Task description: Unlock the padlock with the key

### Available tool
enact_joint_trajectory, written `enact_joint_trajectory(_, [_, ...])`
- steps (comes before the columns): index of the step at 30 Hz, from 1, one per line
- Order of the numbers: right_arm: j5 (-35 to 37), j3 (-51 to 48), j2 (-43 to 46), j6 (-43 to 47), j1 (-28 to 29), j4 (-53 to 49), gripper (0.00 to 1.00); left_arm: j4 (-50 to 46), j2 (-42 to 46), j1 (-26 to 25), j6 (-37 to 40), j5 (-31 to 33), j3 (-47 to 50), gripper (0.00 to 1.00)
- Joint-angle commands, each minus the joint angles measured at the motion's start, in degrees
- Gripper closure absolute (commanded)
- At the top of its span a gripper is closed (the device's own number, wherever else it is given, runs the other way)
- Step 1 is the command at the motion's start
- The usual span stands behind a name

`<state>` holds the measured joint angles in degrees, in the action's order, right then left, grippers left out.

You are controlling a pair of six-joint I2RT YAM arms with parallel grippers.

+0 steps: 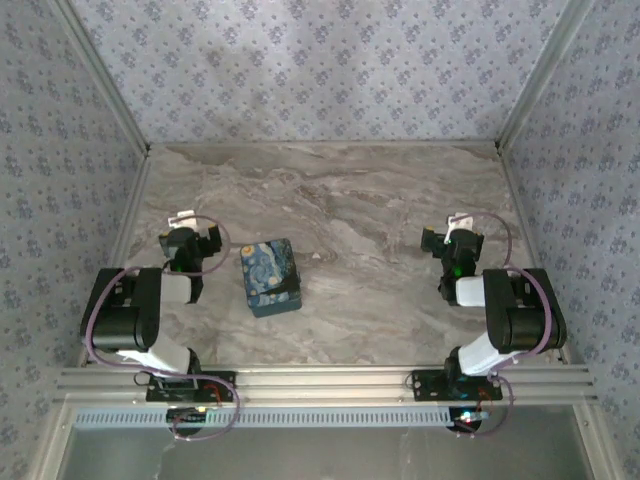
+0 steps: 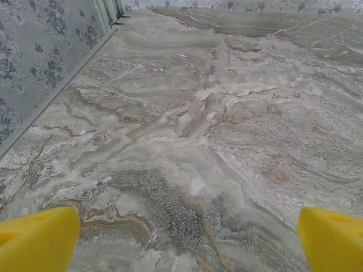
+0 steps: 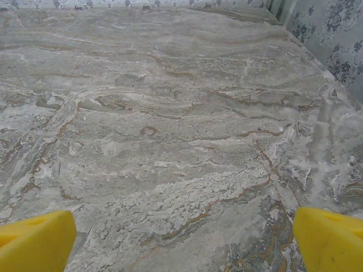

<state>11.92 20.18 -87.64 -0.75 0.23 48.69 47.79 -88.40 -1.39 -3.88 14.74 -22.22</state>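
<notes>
The left hand [image 1: 193,236] and right hand [image 1: 455,240] are gaping wide, gripping nothing, over the veined grey marble worktop [image 1: 380,200]; a rectangular, blue swirl-printed box [image 1: 270,277] is sitting near the left.

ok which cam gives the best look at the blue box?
Top external: the blue box sits whole on the table beside the left arm. The wrist views face bare marble beyond the yellow left fingers and right fingers.

text: none legible | labels, numbers, signs: none | box [image 1: 270,277]: swirl print, no lettering readable | wall [image 1: 300,60]: floral pattern only
</notes>
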Motion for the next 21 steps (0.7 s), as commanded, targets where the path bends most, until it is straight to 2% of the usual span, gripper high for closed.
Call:
enact_joint_trajectory(1, [-0.23, 0.89, 0.27, 0.67, -0.15, 0.98, 0.00, 1.25, 0.60, 0.30, 0.48, -0.51, -0.23, 0.02])
enact_joint_trajectory(18, [-1.07, 0.97, 0.19, 0.49, -0.49, 0.75, 0.00, 1.26, 0.60, 0.42, 0.40, -0.65, -0.24, 0.02])
enact_joint_trajectory(21, [-1.29, 1.00, 0.27, 0.40, -0.58, 0.71, 0.00, 1.07, 0.67, 1.12, 0.12, -2.28, -0.26, 0.02])
